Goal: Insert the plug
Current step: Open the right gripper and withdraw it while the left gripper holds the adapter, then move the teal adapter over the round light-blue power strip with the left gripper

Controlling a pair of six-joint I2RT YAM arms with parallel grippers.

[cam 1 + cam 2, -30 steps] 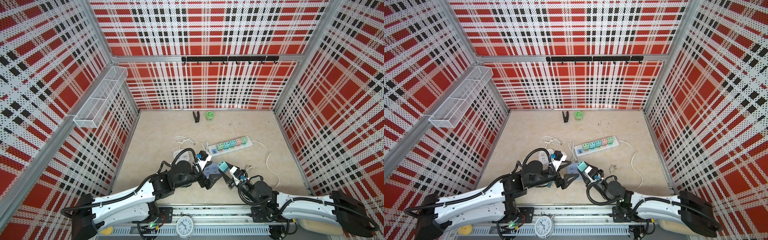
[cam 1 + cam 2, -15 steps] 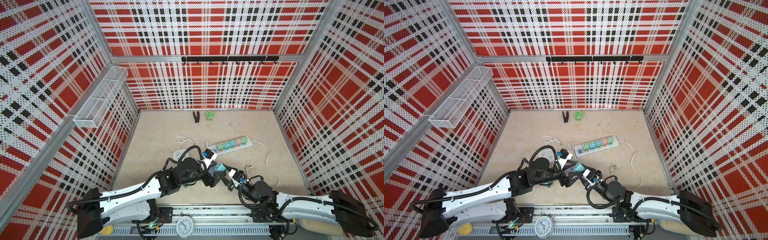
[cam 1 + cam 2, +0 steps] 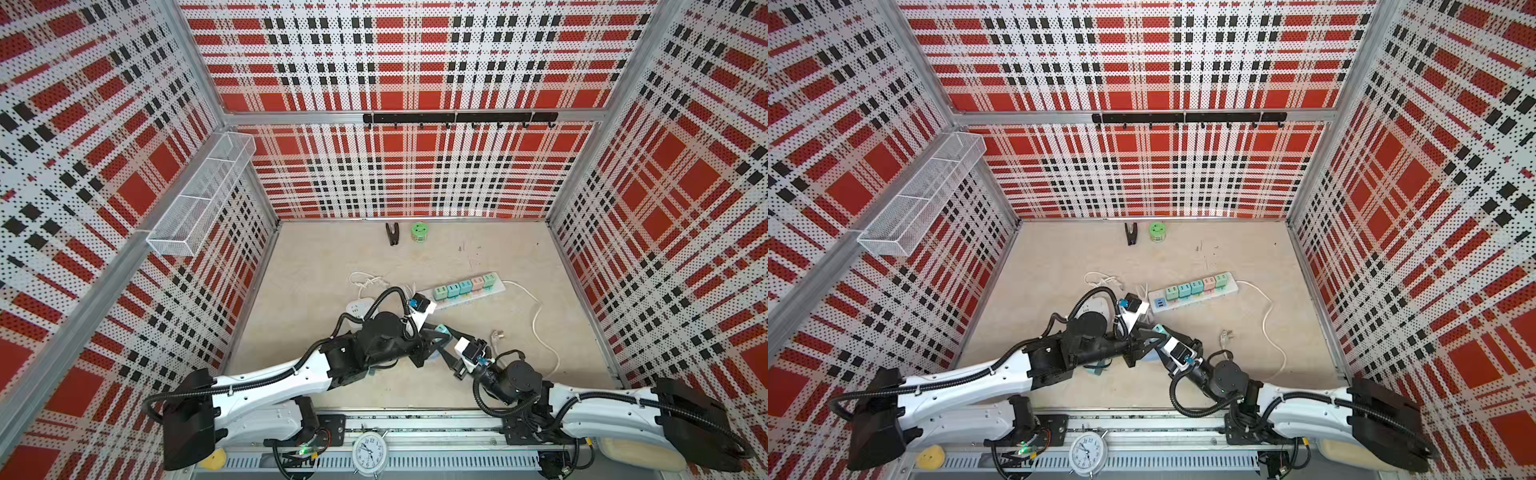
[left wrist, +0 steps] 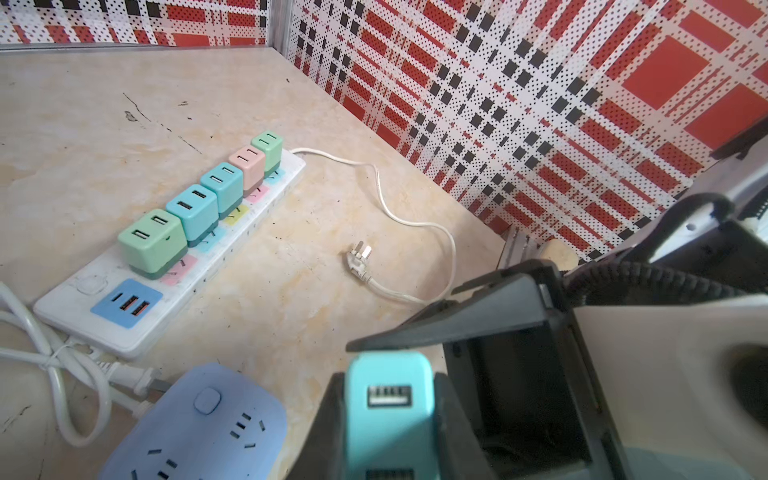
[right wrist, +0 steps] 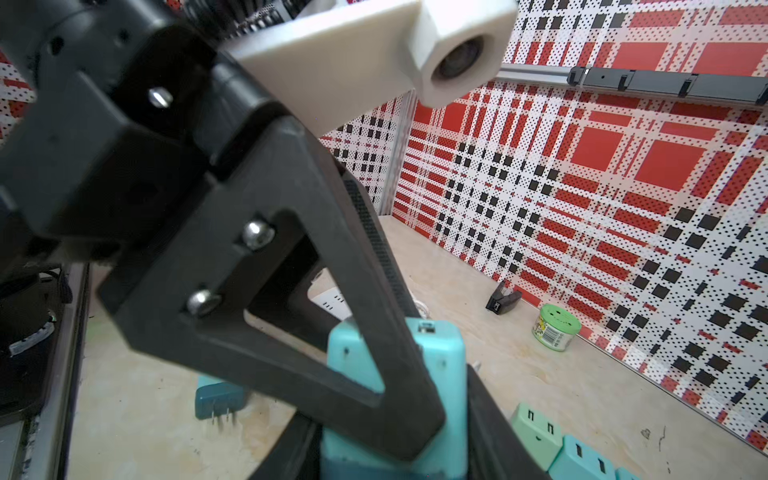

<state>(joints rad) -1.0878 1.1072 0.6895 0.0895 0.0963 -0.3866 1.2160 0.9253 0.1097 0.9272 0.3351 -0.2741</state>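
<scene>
One teal plug [image 5: 440, 353] | left tool [image 4: 388, 390] pinching it | right tool [image 5: 390, 440] pinching it | jar [image 5: 556, 328] label illegible

Robot lab cell: plaid pegboard walls [image 3: 415, 62], alu frame [image 3: 291, 119], wire basket [image 3: 199, 195], hook rail [image 3: 457, 117].

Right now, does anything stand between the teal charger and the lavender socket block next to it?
Yes: the left gripper's black finger separates the teal charger from the lavender socket block. The left gripper and right gripper both clamp it.
</scene>
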